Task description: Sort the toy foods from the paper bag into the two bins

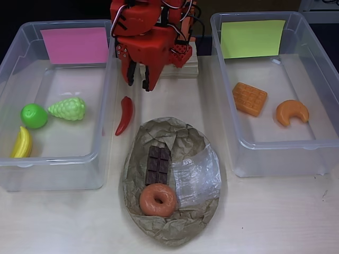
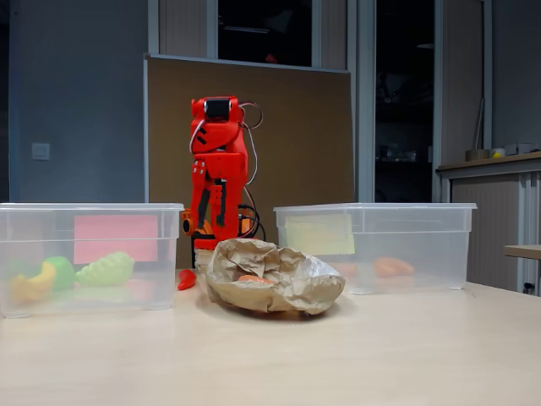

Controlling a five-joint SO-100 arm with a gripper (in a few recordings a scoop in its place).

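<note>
Five toys are binned, while the red plastic chili, brown chocolate bar and glazed donut remain unsorted, the red tool partly open, empty.

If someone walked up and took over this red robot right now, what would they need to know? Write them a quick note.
Pincer: holds nothing, pointing down behind the bag; partly open.
Clear tub with pink label: yellow banana, green apple, light-green grapes.
Clear tub with yellow-green label: orange waffle, croissant.
Crumpled brown paper bag: brown chocolate bar and donut lie in it.
Red chili: on the table between the pink-label tub and the bag.
Done: five toys binned. Left: chili, chocolate bar, donut.
</note>
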